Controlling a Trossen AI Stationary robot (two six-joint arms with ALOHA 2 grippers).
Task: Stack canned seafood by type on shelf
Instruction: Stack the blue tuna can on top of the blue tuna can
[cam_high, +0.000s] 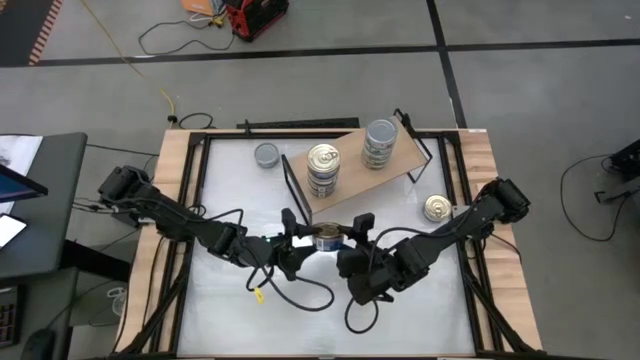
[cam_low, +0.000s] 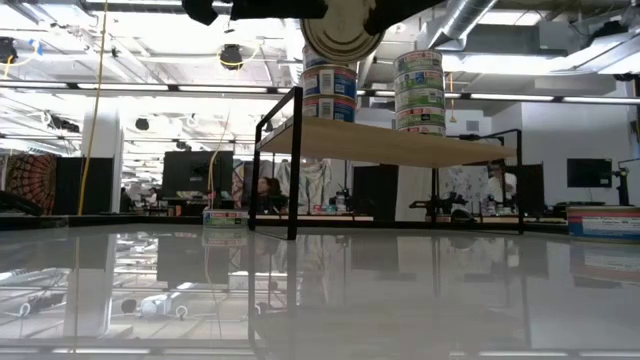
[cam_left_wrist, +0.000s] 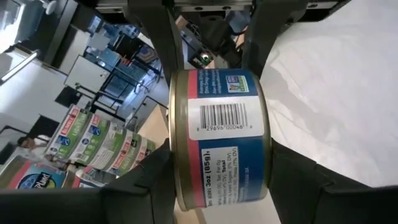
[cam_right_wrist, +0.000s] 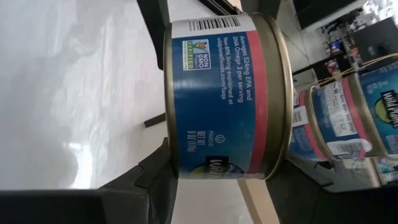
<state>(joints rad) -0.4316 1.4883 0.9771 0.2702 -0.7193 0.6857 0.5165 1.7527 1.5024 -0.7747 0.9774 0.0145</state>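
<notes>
Claws from both arms meet over the middle of the surface (cam_high: 230, 170), and both grip one blue-and-red tin (cam_high: 327, 237) between them. The left claw (cam_high: 297, 241) clamps its rims from one side, fingers (cam_left_wrist: 155, 50) pressed flat against the tin's ends; the right claw (cam_high: 352, 238) clamps it from the other. The tin hangs clear of the surface (the low view shows it high up, just in front of the shelf (cam_high: 395, 160)). On the shelf stand two stacks: a blue stack (cam_high: 322, 170) near its front left corner and a green stack (cam_high: 379, 143) near its back edge. One grey-topped tin (cam_high: 266, 155) sits near the surface's back-left corner, and a gold-lidded tin (cam_high: 437, 208) near its right edge.
</notes>
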